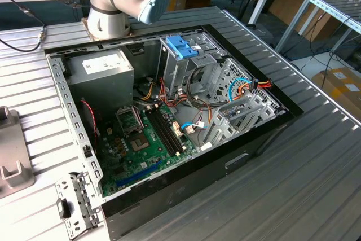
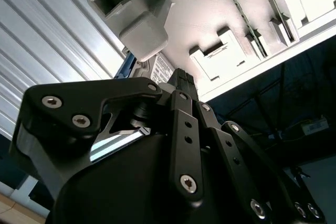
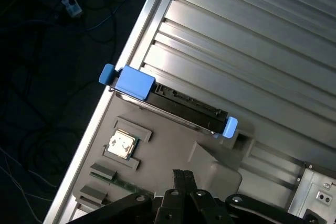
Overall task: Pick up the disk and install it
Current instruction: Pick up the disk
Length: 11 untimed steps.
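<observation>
On the ribbed silver metal table (image 3: 252, 40), right at its edge, the flat dark metal disk with blue plastic side rails (image 3: 178, 106) stands on its thin side in a slot of the grey plastic holder tray (image 3: 168, 145). Your black metal gripper (image 3: 181, 174) hangs over that tray, near the disk but not touching it. Its two fingers are pressed together with nothing between them. That is the first worry. With the fingers together they cannot go around the disk, so if you go down like this they may bump its top and tip it over or push it out of the slot. One blue end of the disk reaches the table's edge, so a hard push could send it to the floor. A small square silver chip (image 3: 122, 142) sits in its own pocket of the tray, near the gripper, and a sideways slip could hit it. The open black computer case (image 1: 186, 187) in the exterior view is full of loose red and orange wires (image 1: 166, 91), and these could catch the disk on its way in.
</observation>
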Tool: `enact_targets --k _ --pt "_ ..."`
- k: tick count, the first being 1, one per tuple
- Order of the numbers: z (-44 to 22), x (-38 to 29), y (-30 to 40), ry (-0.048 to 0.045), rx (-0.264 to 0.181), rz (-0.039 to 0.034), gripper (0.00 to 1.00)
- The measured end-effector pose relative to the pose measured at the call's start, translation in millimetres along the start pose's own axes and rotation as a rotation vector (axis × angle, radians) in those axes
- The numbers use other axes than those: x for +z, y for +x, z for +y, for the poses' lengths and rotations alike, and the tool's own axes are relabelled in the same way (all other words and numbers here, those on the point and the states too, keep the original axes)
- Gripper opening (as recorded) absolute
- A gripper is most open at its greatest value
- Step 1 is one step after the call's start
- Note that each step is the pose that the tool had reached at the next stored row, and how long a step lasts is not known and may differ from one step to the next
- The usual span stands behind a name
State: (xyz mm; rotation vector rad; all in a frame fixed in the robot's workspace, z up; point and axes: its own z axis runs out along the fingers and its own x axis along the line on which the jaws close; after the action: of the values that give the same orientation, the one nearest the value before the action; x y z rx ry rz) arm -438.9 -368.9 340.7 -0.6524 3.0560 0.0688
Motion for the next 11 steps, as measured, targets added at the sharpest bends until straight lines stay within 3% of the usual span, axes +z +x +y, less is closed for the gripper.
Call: enact_targets --k 11 --pt "0.0 0.0 0.0 -0.0010 -0.041 0.0016 0.10"
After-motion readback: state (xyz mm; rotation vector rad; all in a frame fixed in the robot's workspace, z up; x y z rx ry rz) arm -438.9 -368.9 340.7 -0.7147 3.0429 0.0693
